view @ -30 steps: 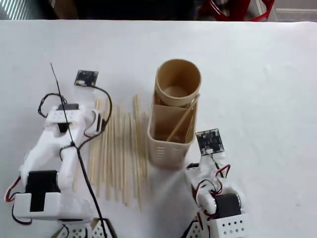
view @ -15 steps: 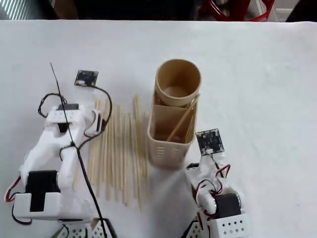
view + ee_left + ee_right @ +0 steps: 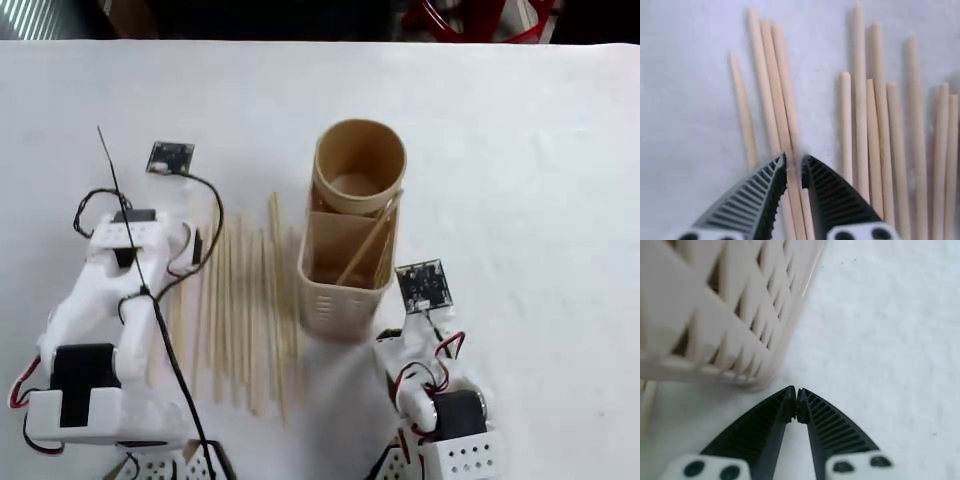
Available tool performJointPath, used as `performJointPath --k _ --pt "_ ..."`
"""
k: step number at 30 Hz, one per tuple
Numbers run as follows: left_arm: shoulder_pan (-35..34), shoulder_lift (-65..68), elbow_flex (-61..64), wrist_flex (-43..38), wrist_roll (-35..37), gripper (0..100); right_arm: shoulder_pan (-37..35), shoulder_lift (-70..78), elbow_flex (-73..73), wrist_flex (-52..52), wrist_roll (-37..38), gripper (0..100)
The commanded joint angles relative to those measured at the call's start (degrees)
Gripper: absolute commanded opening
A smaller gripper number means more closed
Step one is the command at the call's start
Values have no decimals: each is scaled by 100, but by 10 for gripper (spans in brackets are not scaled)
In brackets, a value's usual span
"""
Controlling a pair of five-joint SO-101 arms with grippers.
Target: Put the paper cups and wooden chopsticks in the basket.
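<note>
A tan paper cup stands in the far compartment of the cream basket. A few wooden chopsticks lean in its near compartment. Several more chopsticks lie side by side on the white table to the left of the basket. My left gripper is low over their left edge, its jaws closed narrowly on one chopstick of a trio. In the high view the left gripper is at the bundle's far left. My right gripper is shut and empty beside the basket's lower wall.
The right arm sits folded near the table's front edge, just right of the basket. A black cable runs over the left arm. White table spreads to the right and behind the basket.
The left arm and its gripper have shifted slightly to the left along the bundle's edge. The right arm, basket and cup stayed still.
</note>
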Motion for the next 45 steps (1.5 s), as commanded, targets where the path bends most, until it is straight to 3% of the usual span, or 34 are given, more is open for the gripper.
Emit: performJointPath --k 1,10,19,28,32,41,45 --pt "40 -31 -35 -88 -62 69 22 -13 53 31 9 19" --pt "-391 -1015 290 -132 264 67 22 -13 53 31 9 19" --pt "-338 -4215 2787 -2004 281 68 22 -13 53 31 9 19" --pt "-13 -7020 3982 -1345 264 68 75 -4 53 31 9 19" --pt "-13 -7169 3991 -1160 114 68 75 -4 53 31 9 19" --pt "-4 -6958 4642 -2629 -18 68 40 -4 53 31 9 19" --pt "-4 -6958 4703 -2769 -18 68 48 -13 53 31 9 19"
